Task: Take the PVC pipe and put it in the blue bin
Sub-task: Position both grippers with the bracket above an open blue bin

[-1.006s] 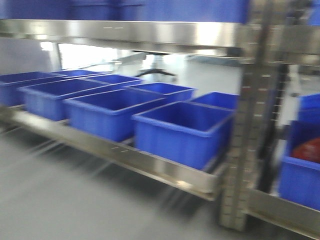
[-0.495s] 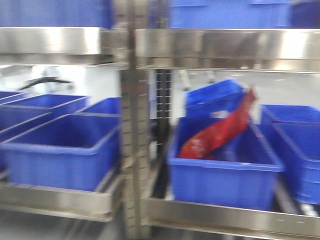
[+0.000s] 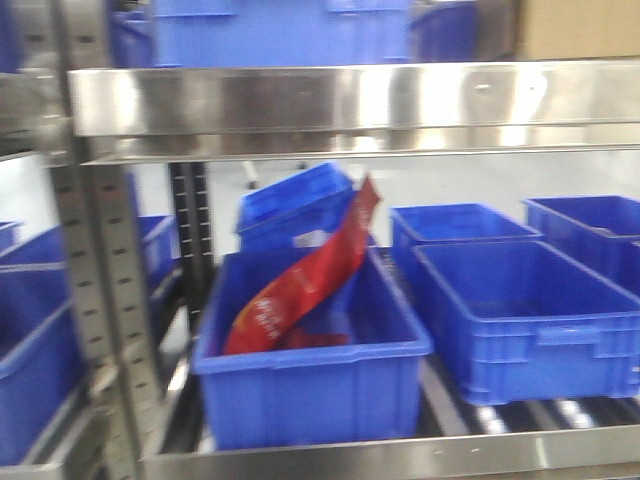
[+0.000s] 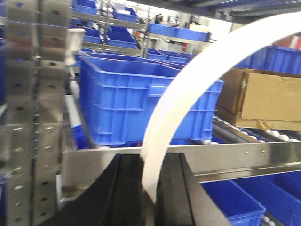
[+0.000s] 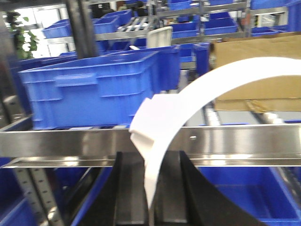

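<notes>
Front view, left to right: steel upright [image 3: 95, 300]; blue bin [image 3: 310, 405] with red packet [image 3: 300, 285] leaning inside; right-hand blue bins [image 3: 530, 345] just beside, nothing seen in them. Left gripper [image 4: 151, 162] clenched on curved PVC pipe [image 4: 181, 89], arcing up and rightward. Right gripper [image 5: 149, 157] likewise clamped on collared PVC pipe [image 5: 225, 77]. Judged step: carrying toward a bin. Keep both grips firm. Favour a bin without the packet. Lift the arc clear of the shelf rail [image 4: 225, 157] before lowering, and release only once low between the walls. Cannot tell whether one pipe or two. Far ends cut off by frame. Arms absent from front view. Front view blurred, packet lettering unreadable.
</notes>
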Tool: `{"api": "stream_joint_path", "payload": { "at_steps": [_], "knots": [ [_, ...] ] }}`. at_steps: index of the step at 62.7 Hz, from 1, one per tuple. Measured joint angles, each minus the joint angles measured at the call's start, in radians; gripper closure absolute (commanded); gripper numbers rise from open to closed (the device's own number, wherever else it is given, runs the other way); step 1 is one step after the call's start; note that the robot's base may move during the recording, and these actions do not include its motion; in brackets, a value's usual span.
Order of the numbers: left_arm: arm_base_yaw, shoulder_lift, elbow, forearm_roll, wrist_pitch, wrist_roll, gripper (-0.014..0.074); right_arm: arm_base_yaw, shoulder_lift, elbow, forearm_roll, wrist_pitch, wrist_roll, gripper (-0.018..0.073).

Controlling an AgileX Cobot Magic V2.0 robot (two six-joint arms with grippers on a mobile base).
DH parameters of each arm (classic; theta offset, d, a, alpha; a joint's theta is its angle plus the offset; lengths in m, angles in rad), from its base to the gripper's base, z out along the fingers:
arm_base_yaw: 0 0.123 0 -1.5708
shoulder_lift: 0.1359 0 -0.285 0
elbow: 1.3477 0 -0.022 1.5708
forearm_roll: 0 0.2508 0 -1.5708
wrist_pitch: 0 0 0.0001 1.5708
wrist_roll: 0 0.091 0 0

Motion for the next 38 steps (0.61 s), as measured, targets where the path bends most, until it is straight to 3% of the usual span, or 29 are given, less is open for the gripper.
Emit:
{"api": "stream_joint_path", "payload": {
  "at_steps": [38],
  "knots": [
    [0.0,0.0,0.0,0.0,0.0,0.0,0.0707,0.0,0.0,0.0,0.0,0.0,0.0,0.0728]
  ]
}}
